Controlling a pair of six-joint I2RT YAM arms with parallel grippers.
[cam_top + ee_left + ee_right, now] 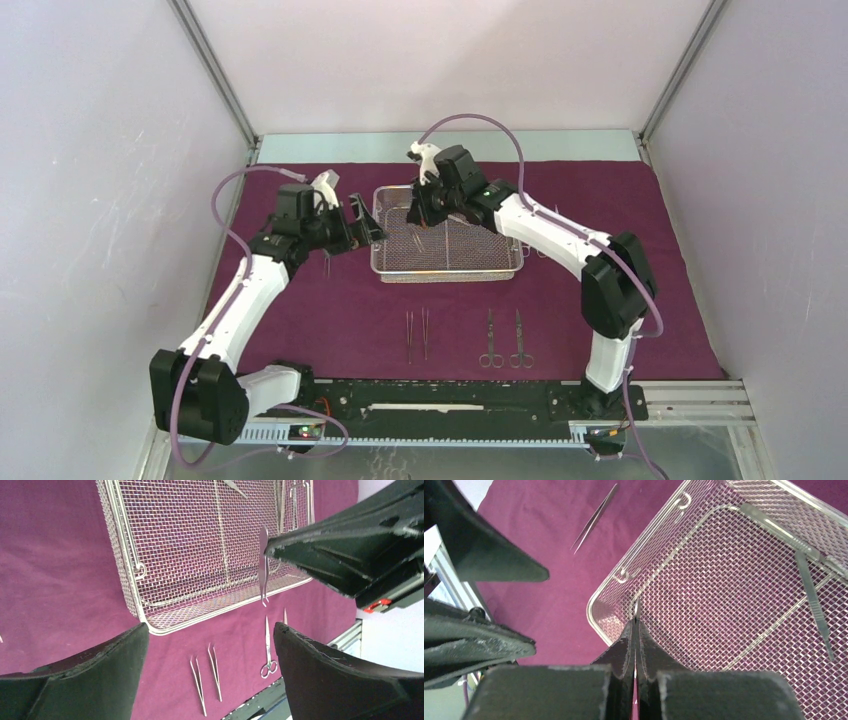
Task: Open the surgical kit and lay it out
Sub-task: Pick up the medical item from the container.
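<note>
**Maroon cloth spread flat, right claw pinching a slim tool over the tray**

Maroon-purple cloth wrap (pixel 340 330) covers the tabletop inside a plain white-walled booth. The rectangular silver wire-mesh tray (pixel 450 272) sits on it toward the back. Up front, two steel tweezers (pixel 417 335) and two ring-handled scissors (pixel 504 342) are lined up on the cloth.

The right gripper (pixel 425 208) is clamped tight on a slim flat steel instrument (pixel 263 565), which hangs tip-down over the tray's left half. My guess is that thing's light, stiff and slick, so it could swivel or slide in the pads. Pinching mid-shaft on the flat faces seems safest.

The right arm reaches in from the side with its wrist bent down over the mesh. The left gripper (pixel 358 226) has its jaws spread wide and holds nothing. It hovers just beside the tray's left rim, forearm angled up from its base.
</note>
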